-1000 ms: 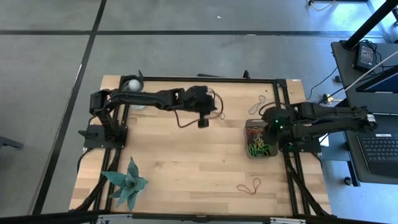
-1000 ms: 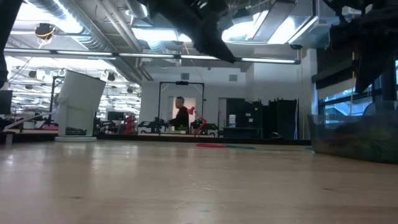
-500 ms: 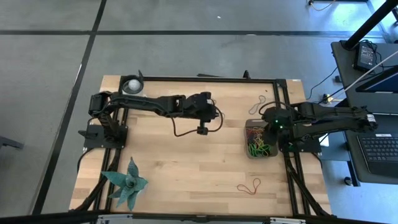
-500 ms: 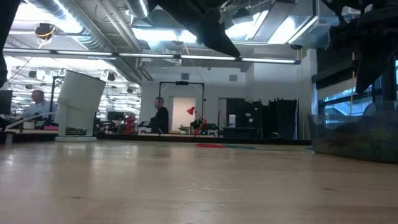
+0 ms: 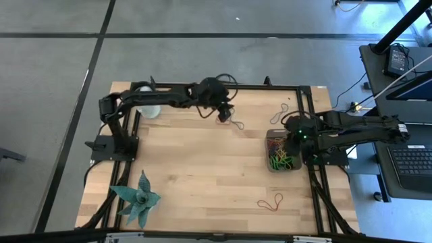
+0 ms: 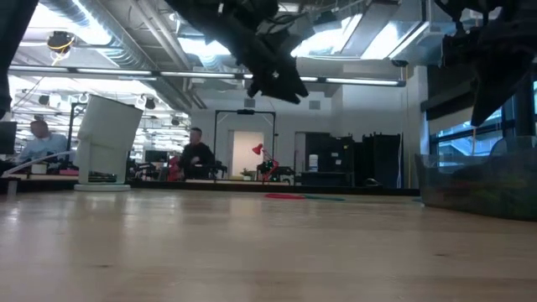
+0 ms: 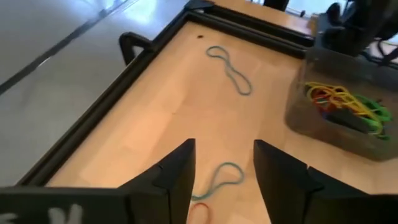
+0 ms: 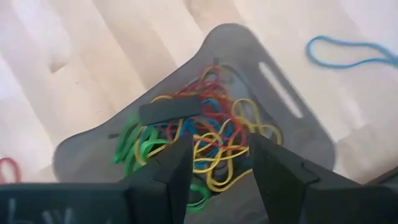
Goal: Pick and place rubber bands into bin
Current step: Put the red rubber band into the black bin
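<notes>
The left end effector [image 7: 221,180] hovers with fingers apart above a blue rubber band [image 7: 217,180] lying flat on the tabletop [image 5: 202,169], well apart from the bin [image 5: 281,154]. Thin, limp and light, it looks best pinched across one strand. The right end effector [image 8: 214,171], fingers spread and empty, hangs over the bin's heap of rubber bands [image 8: 199,137].

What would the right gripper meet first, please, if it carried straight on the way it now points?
Probably the heap of rubber bands in the bin: the open right gripper points down into it.
</notes>
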### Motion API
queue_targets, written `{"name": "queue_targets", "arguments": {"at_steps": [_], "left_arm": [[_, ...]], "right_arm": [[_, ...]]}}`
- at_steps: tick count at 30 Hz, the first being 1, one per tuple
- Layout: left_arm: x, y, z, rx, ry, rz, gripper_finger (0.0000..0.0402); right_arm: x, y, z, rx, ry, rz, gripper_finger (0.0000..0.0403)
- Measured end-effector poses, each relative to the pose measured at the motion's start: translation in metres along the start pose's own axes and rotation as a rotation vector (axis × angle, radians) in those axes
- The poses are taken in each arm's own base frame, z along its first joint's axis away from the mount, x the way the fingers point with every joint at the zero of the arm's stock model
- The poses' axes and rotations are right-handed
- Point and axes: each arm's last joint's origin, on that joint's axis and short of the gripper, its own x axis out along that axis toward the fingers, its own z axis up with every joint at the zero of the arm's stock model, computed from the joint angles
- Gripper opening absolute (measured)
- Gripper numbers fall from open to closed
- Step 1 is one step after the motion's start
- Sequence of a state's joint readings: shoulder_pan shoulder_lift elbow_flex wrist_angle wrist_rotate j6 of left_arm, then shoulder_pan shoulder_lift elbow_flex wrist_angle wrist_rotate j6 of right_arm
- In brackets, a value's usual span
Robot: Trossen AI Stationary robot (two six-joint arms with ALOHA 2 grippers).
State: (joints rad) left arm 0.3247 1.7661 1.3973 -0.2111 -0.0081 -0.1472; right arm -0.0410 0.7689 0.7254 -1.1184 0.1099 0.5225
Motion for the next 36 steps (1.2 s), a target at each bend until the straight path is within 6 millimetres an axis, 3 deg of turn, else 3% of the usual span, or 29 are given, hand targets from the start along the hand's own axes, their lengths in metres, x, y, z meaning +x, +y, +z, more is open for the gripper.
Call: {"name": "queue_targets", "arguments": {"at_steps": [4, 10, 19, 28, 36], "left_arm": [[0.01, 0.019, 0.004, -0.016, 0.051, 0.023, 0.0165], [0.045, 0.039, 0.003, 0.04, 0.247, 0.068, 0.0166], [0.099, 0.052, -0.04, 0.088, 0.676, 0.075, 0.0166], [0.125, 0.048, -0.07, 0.127, 0.778, 0.044, 0.0157], [0.127, 0.042, -0.072, 0.206, 0.783, 0.061, 0.0093]], "right_arm": [[0.0, 0.0, 0.0, -0.006, -0.005, -0.009, 0.016], [0.0, -0.002, 0.001, -0.004, -0.035, -0.061, 0.016], [0.0, -0.003, 0.002, -0.001, -0.067, -0.116, 0.016], [0.0, -0.004, 0.002, -0.001, -0.067, -0.117, 0.016], [0.0, -0.004, 0.002, 0.002, -0.069, -0.118, 0.016]]}}
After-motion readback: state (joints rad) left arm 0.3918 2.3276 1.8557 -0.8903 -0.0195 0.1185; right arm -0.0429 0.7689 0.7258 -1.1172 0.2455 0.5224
